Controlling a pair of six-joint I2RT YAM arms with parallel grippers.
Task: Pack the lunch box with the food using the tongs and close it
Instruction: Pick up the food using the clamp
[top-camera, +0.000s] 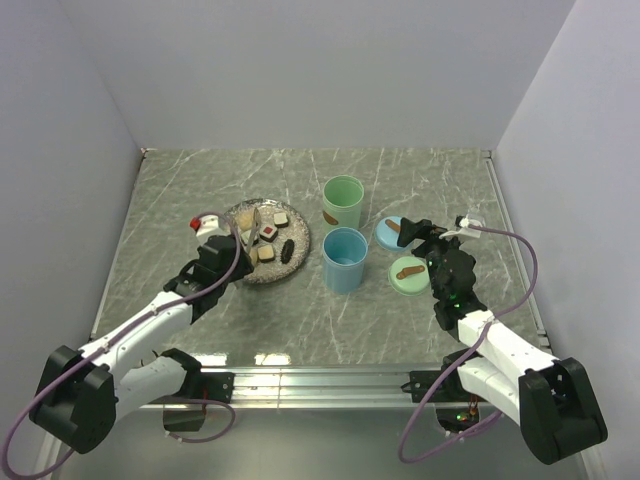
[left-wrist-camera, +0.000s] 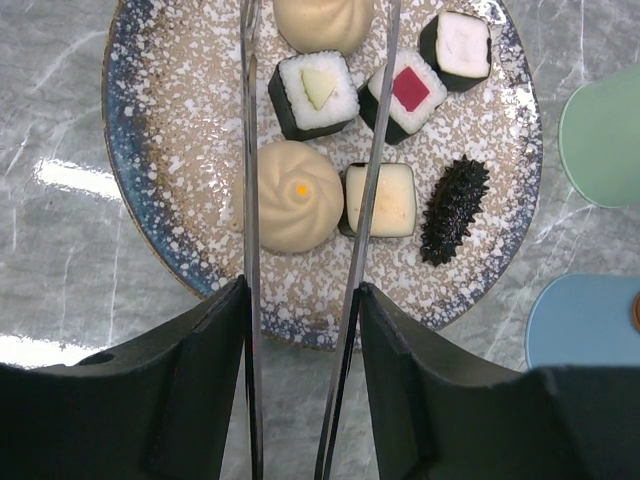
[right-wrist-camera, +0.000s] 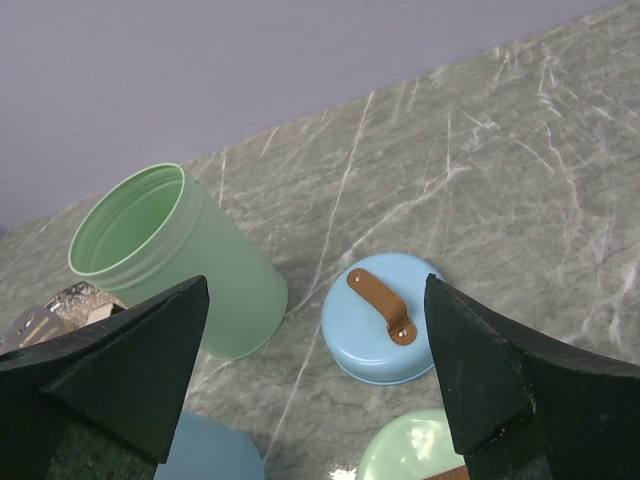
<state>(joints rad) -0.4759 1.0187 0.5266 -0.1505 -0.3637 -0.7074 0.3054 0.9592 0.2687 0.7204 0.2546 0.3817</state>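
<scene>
On the left half of the counter (top-camera: 200, 320), the left gripper (left-wrist-camera: 300, 298) is clamped on the tongs (left-wrist-camera: 248, 150), one finger pressing each silver arm from outside. The tongs' long axis runs straight ahead from the gripper, across the speckled plate (left-wrist-camera: 160, 150) toward its far rim; their tips pass out of the wrist view. All the food lies on that plate. A round beige ball (left-wrist-camera: 298, 195) sits directly ahead of the fingertips, between the two arms, and a second ball (left-wrist-camera: 323, 20) lies farther along the same gap. The right arm of the tongs crosses a white cube (left-wrist-camera: 392, 200). The dark oblong piece (left-wrist-camera: 455, 210) and the red-topped cube (left-wrist-camera: 410, 90) lie outside it, to the right. Near the counter's middle stand the lunch box's green container (top-camera: 343, 203) and blue container (top-camera: 346, 260), both uncovered, well apart from the tongs. The blue lid (right-wrist-camera: 385, 320) and green lid (top-camera: 410, 273) lie to their right. Over the lids, the right gripper (right-wrist-camera: 315, 285) hangs with jaws wide apart and empty. The left arm is much the nearer to the food, so squeezing on a ball looks like its job.
</scene>
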